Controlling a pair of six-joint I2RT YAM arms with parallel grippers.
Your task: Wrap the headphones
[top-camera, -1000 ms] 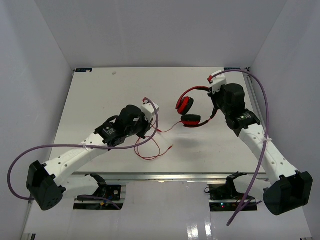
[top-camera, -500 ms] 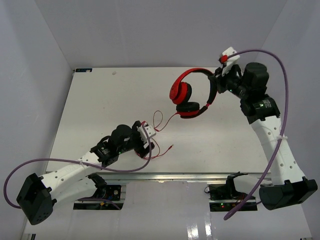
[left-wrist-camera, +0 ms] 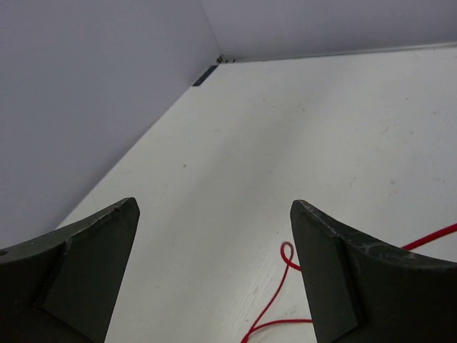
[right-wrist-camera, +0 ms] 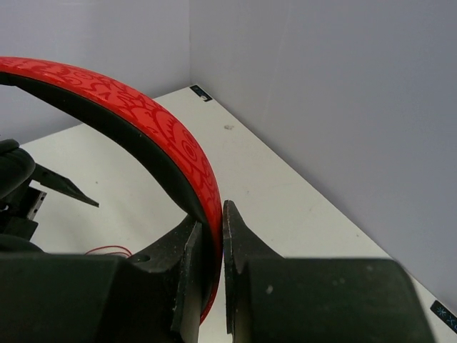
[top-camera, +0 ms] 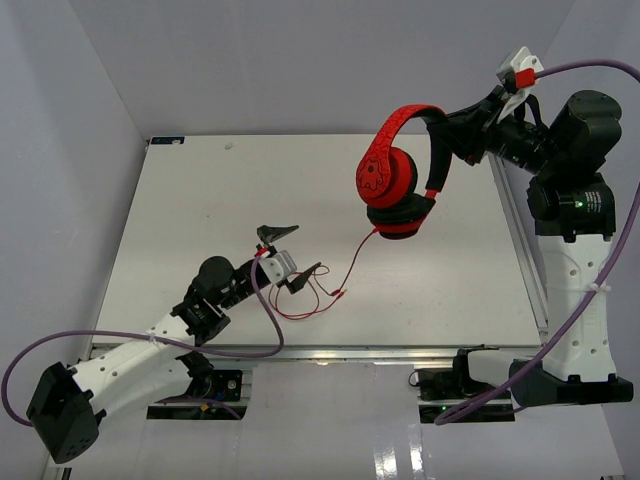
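The red headphones [top-camera: 398, 178] hang in the air over the right part of the white table [top-camera: 190, 200]. My right gripper [top-camera: 452, 138] is shut on their patterned red headband [right-wrist-camera: 153, 125]; in the right wrist view the band sits pinched between the two fingers of that gripper [right-wrist-camera: 218, 218]. The thin red cable [top-camera: 358, 255] drops from the lower ear cup to the table and lies in loose loops [left-wrist-camera: 284, 256]. My left gripper [top-camera: 290, 252] stands open well above those loops, nothing between its fingers; in its own view the gripper [left-wrist-camera: 214, 204] shows the cable near the right finger.
Grey walls close in the table on the left, back and right. A thick purple robot cable [top-camera: 268, 318] curls from my left wrist over the near table edge. Another purple cable [top-camera: 600, 68] arcs from my right wrist.
My right arm has lifted the headphones up and to the right, off the table. My left gripper has opened, let go of the cable and risen a little.
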